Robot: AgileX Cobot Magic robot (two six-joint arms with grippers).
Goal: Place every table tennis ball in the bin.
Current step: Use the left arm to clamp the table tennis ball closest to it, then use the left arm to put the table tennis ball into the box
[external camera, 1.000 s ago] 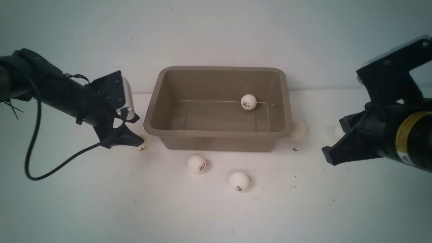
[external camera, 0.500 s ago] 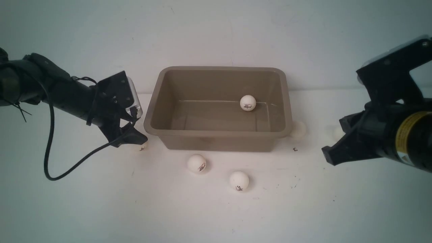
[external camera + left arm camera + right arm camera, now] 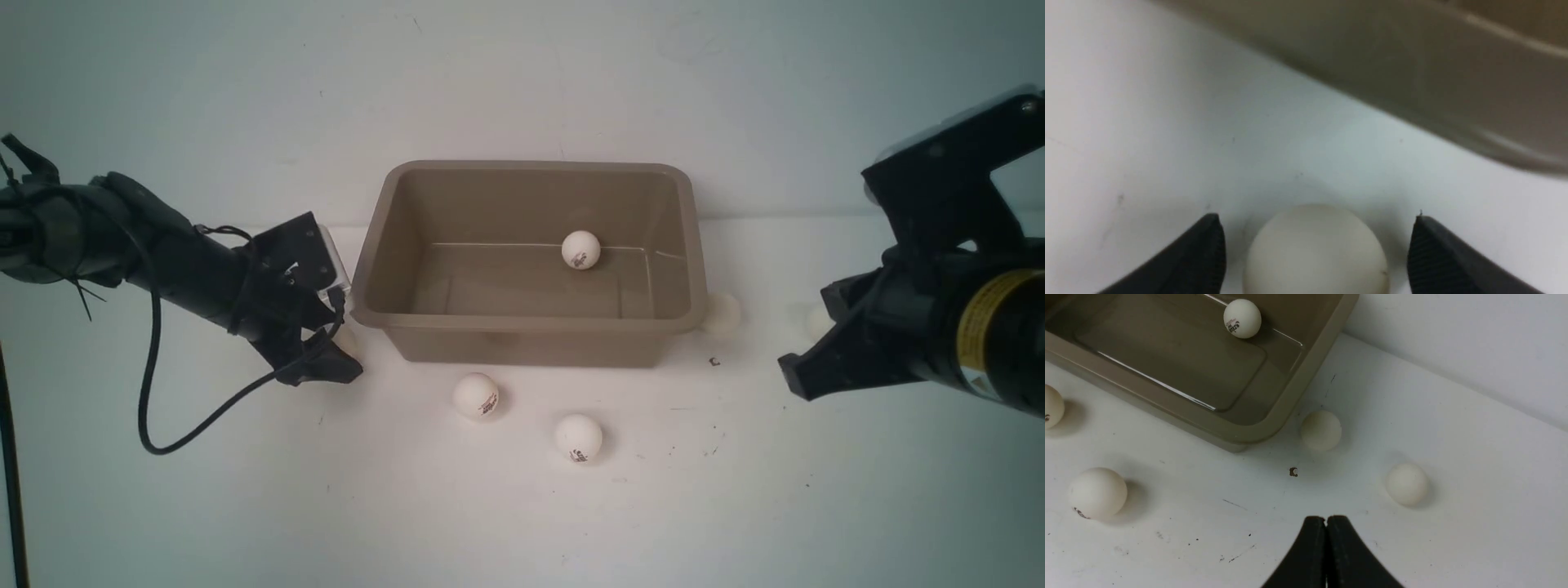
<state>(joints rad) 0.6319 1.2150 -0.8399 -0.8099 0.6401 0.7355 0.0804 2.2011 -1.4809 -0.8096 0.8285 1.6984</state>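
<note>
While left gripper (image 3: 1315,217), spread wide, flanks ball (image 3: 1314,251) at 8 o'clock of bin (image 3: 522,322), seemingly untouched, right gripper (image 3: 1326,518) sits closed.

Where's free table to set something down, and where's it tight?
Free: the near strip of the table, this side of the two front balls; also the bin's left floor half. Tight: two balls between bin and right claw; the bin's left near corner, where the left claw straddles a ball.
</note>
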